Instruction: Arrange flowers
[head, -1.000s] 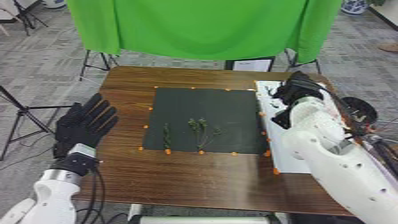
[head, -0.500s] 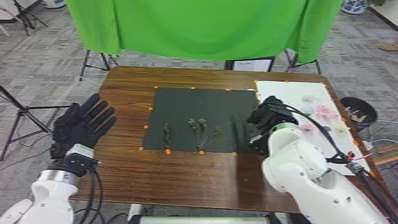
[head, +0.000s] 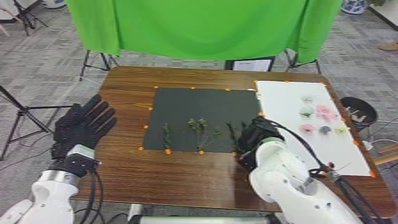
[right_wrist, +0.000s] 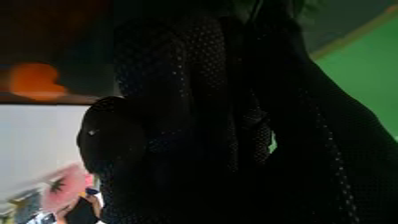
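In the head view, my right hand (head: 258, 134) is at the right edge of the black sheet (head: 187, 102), with its fingers pinched round a green stem (head: 233, 131) that juts out on its left side over the sheet. Green leaves (right_wrist: 308, 11) show beyond the black glove of my right hand (right_wrist: 209, 125) in the right wrist view. One slim green stem (head: 167, 136) and a branching green sprig (head: 200, 129) lie on the sheet's lower half. On the white board (head: 280, 95) lie pink flowers (head: 326, 114) and several small pale flowers. My left hand (head: 82, 125) is open, left of the table.
Orange markers line the edges of the sheet and the board on the brown table (head: 178, 180). A dark round bin (head: 359, 111) stands beyond the table's right edge. A green cloth (head: 204, 30) hangs behind the table.
My right hand has moved from over the white board leftward and nearer to the robot, to the black sheet's edge, uncovering the flowers. The stem at its fingers now shows. The left hand stays still.
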